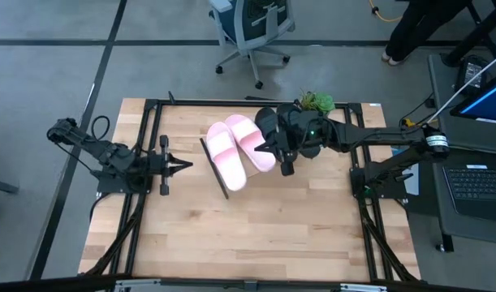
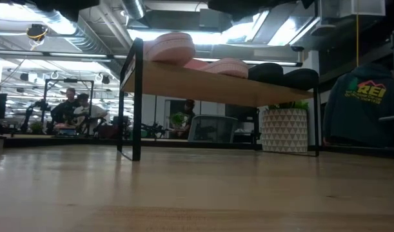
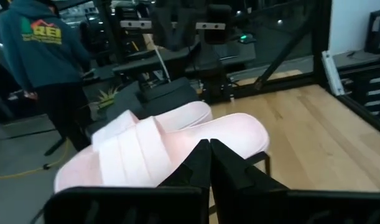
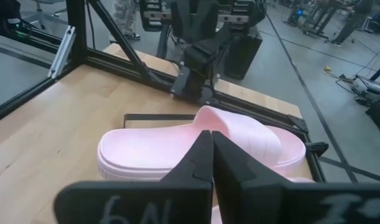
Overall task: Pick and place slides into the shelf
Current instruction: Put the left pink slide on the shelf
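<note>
All the slides sit sole-down in a row on the slanted shelf (image 2: 209, 84). The two pink slides (image 1: 228, 156) (image 1: 252, 140) are at its left end. The two black slides (image 2: 265, 71) (image 2: 300, 78) are at its right end, and in the high view the right arm partly covers them. My right gripper (image 1: 262, 148) is shut and empty, hanging above the right-hand pink slide (image 4: 177, 149) without touching it. My left gripper (image 1: 183, 165) is also shut and empty. It waits left of the shelf with its fingertips (image 3: 209, 148) pointing at the pink slides (image 3: 158, 149).
The shelf's black end rod (image 1: 216, 172) stands between my left gripper and the slides. A potted plant (image 2: 284, 127) stands at the table's far right corner. Bare wooden tabletop (image 1: 256, 231) stretches in front of the shelf. People and an office chair are in the room beyond the table.
</note>
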Robot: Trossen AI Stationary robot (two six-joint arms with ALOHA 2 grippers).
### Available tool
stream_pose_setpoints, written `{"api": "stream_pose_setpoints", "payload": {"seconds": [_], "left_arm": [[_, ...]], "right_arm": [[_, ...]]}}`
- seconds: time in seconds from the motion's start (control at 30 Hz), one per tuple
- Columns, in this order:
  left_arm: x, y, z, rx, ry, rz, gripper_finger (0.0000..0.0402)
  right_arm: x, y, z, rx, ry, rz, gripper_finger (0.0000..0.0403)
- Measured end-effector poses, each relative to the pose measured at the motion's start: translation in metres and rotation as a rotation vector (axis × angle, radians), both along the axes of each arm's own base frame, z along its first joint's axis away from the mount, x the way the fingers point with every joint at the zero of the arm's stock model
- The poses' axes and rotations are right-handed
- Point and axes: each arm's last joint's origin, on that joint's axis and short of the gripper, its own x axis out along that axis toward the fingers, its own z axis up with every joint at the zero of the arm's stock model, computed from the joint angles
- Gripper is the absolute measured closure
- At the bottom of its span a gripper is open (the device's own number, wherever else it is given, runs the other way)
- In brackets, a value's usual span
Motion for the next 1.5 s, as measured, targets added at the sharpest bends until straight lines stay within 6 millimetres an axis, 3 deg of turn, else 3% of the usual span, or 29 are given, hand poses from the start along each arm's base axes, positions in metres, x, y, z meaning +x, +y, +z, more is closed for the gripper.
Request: {"api": "stream_pose_setpoints", "payload": {"seconds": [0.47,0.73,0.9,1.17,1.4,1.5], "left_arm": [[0.003,0.022,0.001,-0.071,-0.025,0.21,0.0401],[0.006,0.038,0.008,-0.098,-0.036,0.184,0.0401],[0.004,0.049,0.022,-0.139,-0.046,0.132,0.0401],[0.013,0.07,0.022,-0.161,0.042,0.169,0.0401],[0.023,0.092,0.031,-0.157,0.092,0.041,0.0402],[0.022,0.106,0.038,-0.197,0.132,0.088,0.0402]], "right_arm": [[0.0,0.008,-0.001,0.038,0.01,0.033,0.0393],[-0.002,0.034,0.001,0.023,0.003,0.102,0.0399],[-0.004,0.045,-0.018,-0.013,0.019,0.001,0.0397],[-0.013,0.053,-0.04,0.035,-0.035,-0.012,0.0395],[-0.032,0.055,-0.067,0.061,-0.149,-0.05,0.0399],[-0.04,0.056,-0.076,0.071,-0.18,-0.042,0.0398]]}}
